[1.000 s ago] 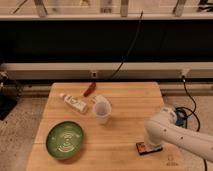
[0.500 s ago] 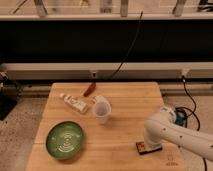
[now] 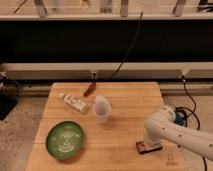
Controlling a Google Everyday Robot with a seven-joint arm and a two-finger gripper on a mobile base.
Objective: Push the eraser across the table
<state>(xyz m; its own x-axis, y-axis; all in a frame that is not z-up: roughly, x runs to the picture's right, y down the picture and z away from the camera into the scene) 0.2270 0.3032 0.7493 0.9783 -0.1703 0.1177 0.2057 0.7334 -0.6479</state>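
The eraser [image 3: 143, 147], a small flat block with an orange-red top and dark edges, lies near the front right of the wooden table [image 3: 125, 107]. The white arm comes in from the right and bends down over it. My gripper [image 3: 151, 143] is at the arm's lower end, right at the eraser and partly covering it. The arm hides how the gripper meets the eraser.
A green plate [image 3: 65, 139] sits at the front left. A translucent cup [image 3: 101, 109] stands mid-table. A white tube-like bottle [image 3: 74, 103] and a small red-brown item [image 3: 89, 90] lie at the back left. Cables run along the floor on the right.
The arm and eraser stand about where they were; no clear movement shows.
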